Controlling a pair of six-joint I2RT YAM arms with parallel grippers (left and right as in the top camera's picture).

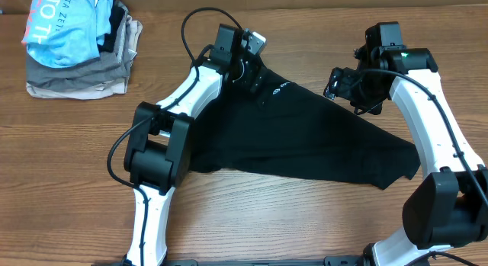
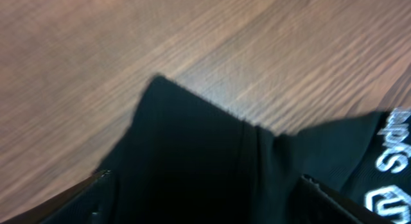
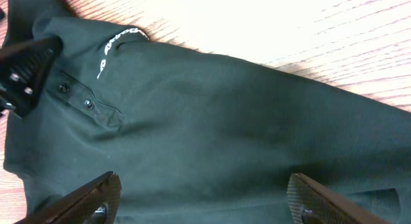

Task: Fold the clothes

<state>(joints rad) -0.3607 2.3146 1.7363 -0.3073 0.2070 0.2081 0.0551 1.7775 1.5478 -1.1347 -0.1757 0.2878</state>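
One garment in play: the black polo shirt (image 1: 305, 140).

- **Far left:** on the table (image 1: 305, 228) sits a stack of grey-beige folded garments (image 1: 76, 75) with a light blue shirt (image 1: 65, 26) on top, well apart from the work.
- **Left gripper (image 1: 255, 75):** at the shirt's upper left end, near the collar and the white logo (image 1: 280, 88). In its wrist view the jaws stand wide apart over a corner of black fabric, nothing pinched.
- **Shirt:** lies mid-table as a rumpled, roughly triangular heap, wider toward the left, edges uneven (no clean fold line visible anywhere).
- **Right gripper (image 1: 341, 84):** at the upper edge, further right. Its wrist view shows the jaws spread open above the chest, with the button placket (image 3: 77, 95) off to the left. Cloth not clamped.

Judgement: early stage. The shirt is not yet flattened; sleeves, sides and the final fold all appear outstanding. Probable next need: seize two upper points and spread the shirt flat.
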